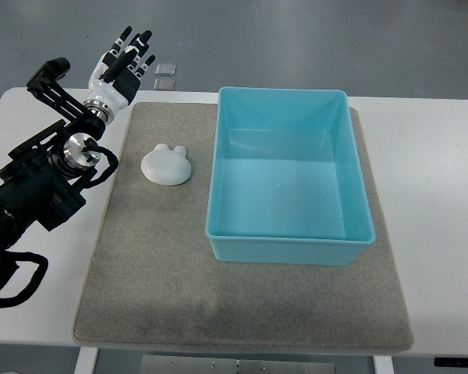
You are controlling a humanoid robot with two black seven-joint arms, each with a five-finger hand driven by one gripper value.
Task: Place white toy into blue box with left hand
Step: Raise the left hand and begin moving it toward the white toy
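Observation:
A white toy (167, 165), rounded with two small ears, lies on the grey mat (140, 257) just left of the blue box (285, 241). The box is an open rectangular tub with nothing inside. My left hand (125, 66) hovers at the table's far left corner, above and to the left of the toy, well apart from it. Its fingers are spread and hold nothing. The black left arm runs down to the picture's left edge.
The mat covers the middle of a white table (429, 179). Two small square pieces (165, 75) lie on the floor beyond the table's far edge, near the hand.

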